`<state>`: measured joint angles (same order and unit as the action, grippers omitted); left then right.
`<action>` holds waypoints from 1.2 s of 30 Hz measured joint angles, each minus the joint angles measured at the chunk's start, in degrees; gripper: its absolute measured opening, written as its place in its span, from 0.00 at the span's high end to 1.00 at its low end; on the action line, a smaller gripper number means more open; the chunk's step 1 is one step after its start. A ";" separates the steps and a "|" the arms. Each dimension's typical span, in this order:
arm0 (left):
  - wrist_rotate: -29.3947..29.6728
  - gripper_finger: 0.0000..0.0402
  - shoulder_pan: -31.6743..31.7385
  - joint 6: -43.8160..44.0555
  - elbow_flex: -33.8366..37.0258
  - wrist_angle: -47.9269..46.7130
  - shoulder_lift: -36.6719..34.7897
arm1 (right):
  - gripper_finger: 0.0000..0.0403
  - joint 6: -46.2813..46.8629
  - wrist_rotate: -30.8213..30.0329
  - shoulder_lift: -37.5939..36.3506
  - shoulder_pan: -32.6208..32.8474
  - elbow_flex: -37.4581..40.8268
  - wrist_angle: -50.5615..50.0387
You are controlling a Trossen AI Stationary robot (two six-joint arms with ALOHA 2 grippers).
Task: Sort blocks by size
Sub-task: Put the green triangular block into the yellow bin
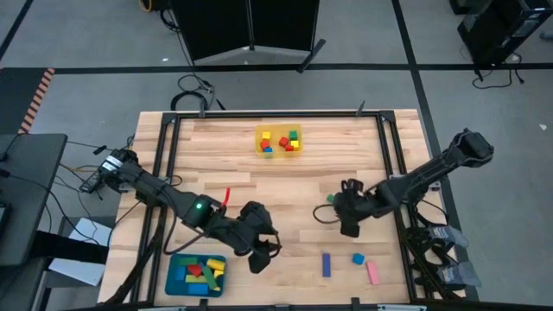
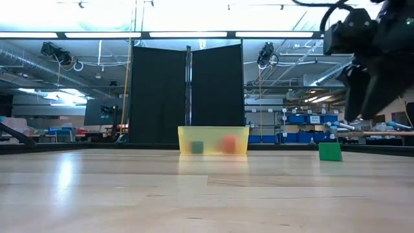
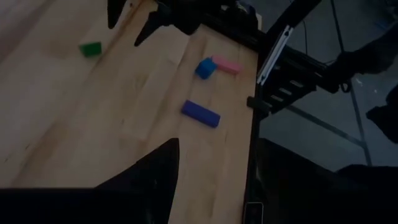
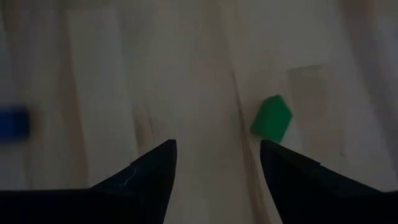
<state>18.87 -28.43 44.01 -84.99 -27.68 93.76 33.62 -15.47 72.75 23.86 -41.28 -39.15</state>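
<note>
Now the right gripper (image 4: 214,163) hovers, jaws spread and empty, green block (image 4: 272,117) just ahead of them. Left gripper (image 1: 262,253): jaws part open.

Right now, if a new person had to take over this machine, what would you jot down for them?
Left claw: open, empty, near the teal rounded tray, which holds longer painted blocks.
Right claw: open, empty, hovering by the small green cube.
Done: tiny cubes sit in the translucent yellow square tray.
Left: green cube, purple wooden bar, small blue cube, pink wooden bar, all loose on the table.
</note>
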 joint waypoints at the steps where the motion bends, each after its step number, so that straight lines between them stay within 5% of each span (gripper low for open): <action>1: 0.00 0.46 -0.04 0.13 0.00 -0.04 0.00 | 0.40 -2.90 2.10 0.00 -1.28 0.00 -0.43; 15: 1.19 0.46 -0.06 4.19 -0.02 1.62 0.04 | 0.40 -45.98 15.56 1.11 -16.34 0.02 -1.60; 36: 3.76 0.46 -0.06 10.49 -0.02 2.63 0.04 | 0.38 -63.68 18.37 14.38 -23.56 -0.06 5.65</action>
<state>22.63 -28.49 54.50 -85.01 -25.05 93.80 -30.06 2.90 87.13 0.31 -41.34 -33.50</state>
